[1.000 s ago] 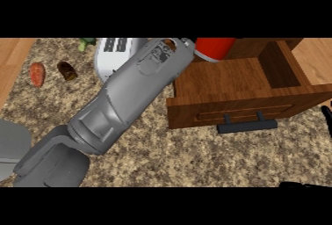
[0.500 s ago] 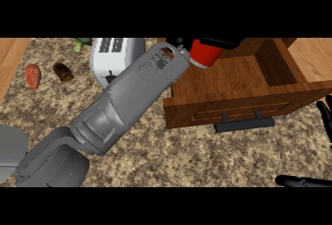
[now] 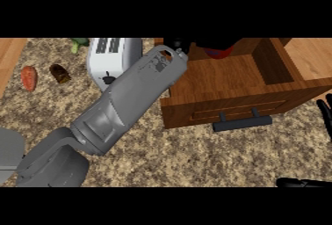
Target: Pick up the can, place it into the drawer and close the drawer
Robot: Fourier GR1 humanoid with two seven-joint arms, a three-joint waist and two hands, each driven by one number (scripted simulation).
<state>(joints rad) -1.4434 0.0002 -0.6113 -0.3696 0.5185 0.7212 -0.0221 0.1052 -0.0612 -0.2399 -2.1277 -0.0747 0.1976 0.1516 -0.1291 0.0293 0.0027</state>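
My left forearm reaches up across the counter, and my left hand (image 3: 176, 45) is curled round the red can (image 3: 220, 52) at the view's top edge. The can hangs over the far end of the open wooden drawer (image 3: 224, 81); only its lower part shows, the rest is hidden by the hand and the edge. The drawer's inside is bare wood, and its dark handle (image 3: 243, 123) faces me. My right hand (image 3: 324, 110) rests open at the right edge, with its thumb showing low down.
A white toaster (image 3: 113, 55) stands just left of the drawer, under my forearm. An orange vegetable (image 3: 29, 77), a brown item (image 3: 59, 74) and something green (image 3: 79, 42) lie at the far left. A light wooden floor lies right of the drawer.
My left hand has carried the can a little right and deeper over the drawer's far end; less of the can shows now. The right hand stays at the right edge.
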